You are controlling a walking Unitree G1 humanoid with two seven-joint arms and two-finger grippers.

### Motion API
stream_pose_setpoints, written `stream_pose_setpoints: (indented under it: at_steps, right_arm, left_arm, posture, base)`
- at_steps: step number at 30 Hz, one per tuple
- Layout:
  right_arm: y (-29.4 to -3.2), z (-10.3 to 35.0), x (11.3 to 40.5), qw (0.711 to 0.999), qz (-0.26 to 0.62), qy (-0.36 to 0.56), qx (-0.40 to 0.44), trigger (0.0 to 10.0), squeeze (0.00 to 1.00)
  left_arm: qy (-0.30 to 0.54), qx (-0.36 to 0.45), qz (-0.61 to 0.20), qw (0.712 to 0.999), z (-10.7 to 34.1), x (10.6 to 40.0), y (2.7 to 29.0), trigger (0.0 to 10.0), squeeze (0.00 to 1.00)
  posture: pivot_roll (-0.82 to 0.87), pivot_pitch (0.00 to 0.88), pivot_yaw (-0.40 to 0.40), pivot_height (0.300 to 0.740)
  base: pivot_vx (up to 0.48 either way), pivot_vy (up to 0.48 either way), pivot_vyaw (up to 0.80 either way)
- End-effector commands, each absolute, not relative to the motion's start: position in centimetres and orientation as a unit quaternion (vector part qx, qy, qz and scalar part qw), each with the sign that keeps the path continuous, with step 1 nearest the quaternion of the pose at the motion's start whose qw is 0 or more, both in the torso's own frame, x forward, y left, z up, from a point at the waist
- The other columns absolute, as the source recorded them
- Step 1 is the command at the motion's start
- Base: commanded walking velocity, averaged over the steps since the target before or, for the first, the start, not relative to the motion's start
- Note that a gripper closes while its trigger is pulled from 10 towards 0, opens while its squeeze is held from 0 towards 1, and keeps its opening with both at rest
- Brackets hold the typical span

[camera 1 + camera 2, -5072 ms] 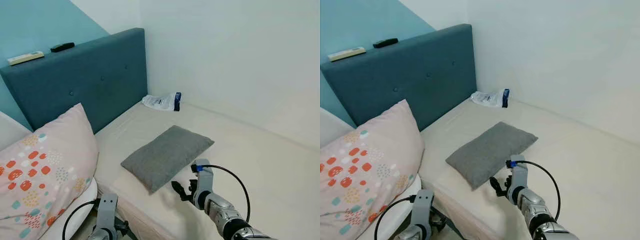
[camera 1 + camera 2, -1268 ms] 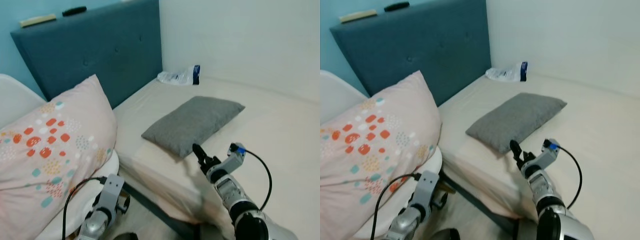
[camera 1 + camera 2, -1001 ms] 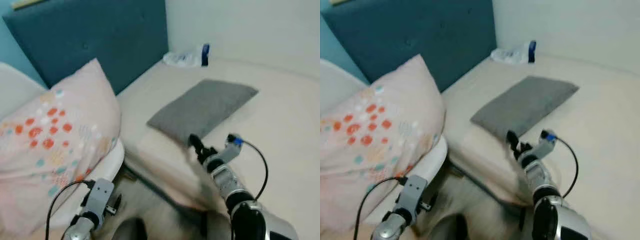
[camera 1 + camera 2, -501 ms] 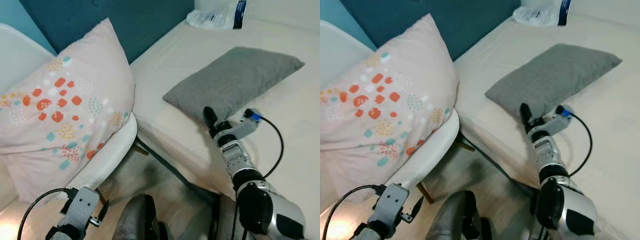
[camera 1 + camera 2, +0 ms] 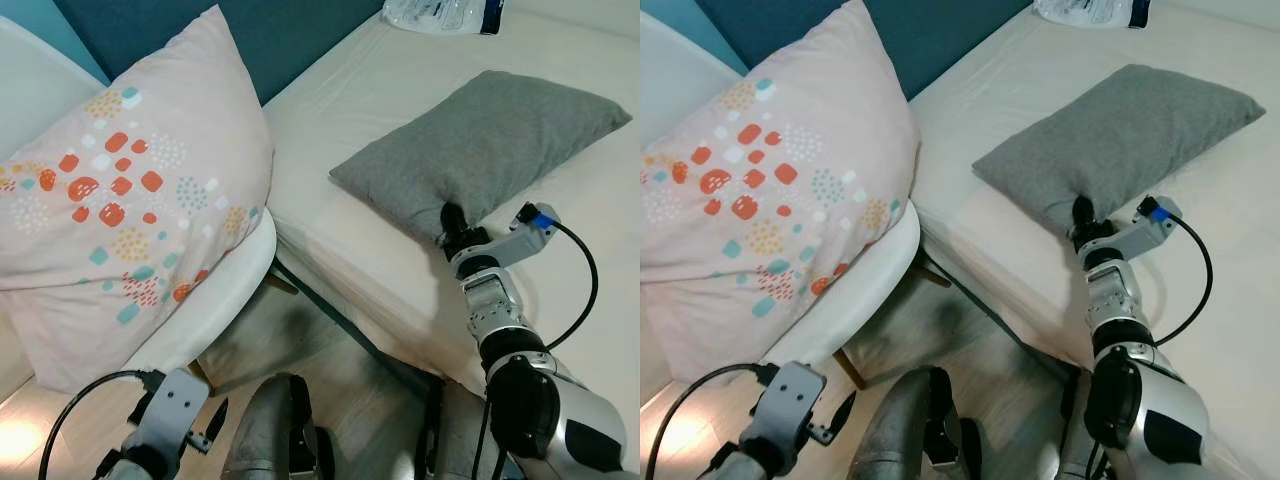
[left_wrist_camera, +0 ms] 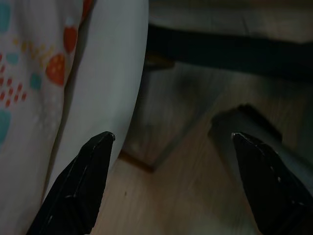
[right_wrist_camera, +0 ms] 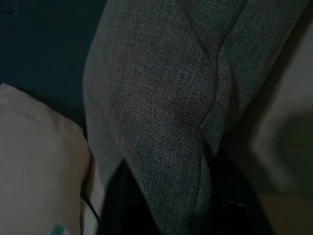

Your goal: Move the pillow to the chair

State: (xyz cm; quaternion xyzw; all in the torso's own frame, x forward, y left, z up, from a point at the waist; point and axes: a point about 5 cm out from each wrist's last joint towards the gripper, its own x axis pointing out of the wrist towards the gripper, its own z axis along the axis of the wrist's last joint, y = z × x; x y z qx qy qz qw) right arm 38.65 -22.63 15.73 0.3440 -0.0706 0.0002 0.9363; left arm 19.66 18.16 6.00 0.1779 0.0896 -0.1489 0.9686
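Left eye view gives you, at your far left, a white chair (image 5: 215,310) with a large pink pillow (image 5: 120,200) dotted in orange and teal leaning on its seat. Below it, at the bottom of the picture, your left end effector (image 6: 171,186) hangs low over the wooden floor (image 5: 30,440). From the left wrist view you can see its two black fingers (image 6: 80,186) spread wide apart with nothing between them, the chair's white edge just beside one finger.

Moving right, a dark gap separates the chair from the bed (image 5: 380,130), whose cream sheet runs up to the teal headboard (image 5: 290,40). The grey pillow (image 5: 485,145), your task item, lies flat on the bed, well apart from the chair. Your right end effector (image 5: 452,222) is at the pillow's near corner. In the right wrist view the grey fabric sits pinched between the two dark fingers (image 7: 122,205), so you have the corner gripped; the pillow's body is down on the sheet.

At the far right top, a clear plastic packet (image 5: 440,14) with a blue end lies on the bed near the wall.
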Motion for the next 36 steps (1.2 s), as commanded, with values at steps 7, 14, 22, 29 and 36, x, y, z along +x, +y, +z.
stream_pose_setpoints:
  at_steps: [7, 14, 22, 29, 36]
  right_arm:
    - [-22.1, 15.9, 38.7, 0.949, 0.029, -0.065, 0.308, 0.0, 0.0]
    - [-19.9, 13.7, 37.7, 0.955, 0.1, -0.031, 0.278, 0.0, 0.0]
    - [-11.3, 13.2, 32.4, 0.883, 0.363, -0.01, 0.297, 0.0, 0.0]
    - [-10.1, 11.0, 29.6, 0.863, 0.392, 0.019, 0.319, 0.0, 0.0]
    - [-11.3, 8.3, 28.9, 0.891, 0.324, 0.062, 0.313, 0.0, 0.0]
  left_arm:
    - [0.098, 0.162, -0.146, 0.971, 5.2, 21.1, 17.0, 10.0, 0.0]
    - [0.073, 0.144, -0.141, 0.977, 5.3, 24.1, 15.2, 10.0, 0.0]
    - [0.04, 0.116, -0.153, 0.981, 5.9, 27.6, 12.2, 10.0, 0.0]
    - [0.038, 0.112, -0.169, 0.978, 5.7, 29.0, 11.1, 10.0, 0.0]
    - [0.072, 0.127, -0.161, 0.976, 3.7, 28.4, 12.5, 10.0, 0.0]
  posture:
    - [0.15, 0.298, 0.117, 0.601]
    - [0.08, 0.178, 0.052, 0.601]
    - [0.0, 0.032, 0.006, 0.601]
    - [-0.03, 0.0, 0.015, 0.62]
    - [-0.01, 0.0, 0.024, 0.649]
  base:
    - [0.0, 0.0, 0.0]
    - [0.0, 0.0, 0.0]
    - [0.0, 0.0, 0.0]
    - [0.0, 0.0, 0.0]
    - [0.0, 0.0, 0.0]
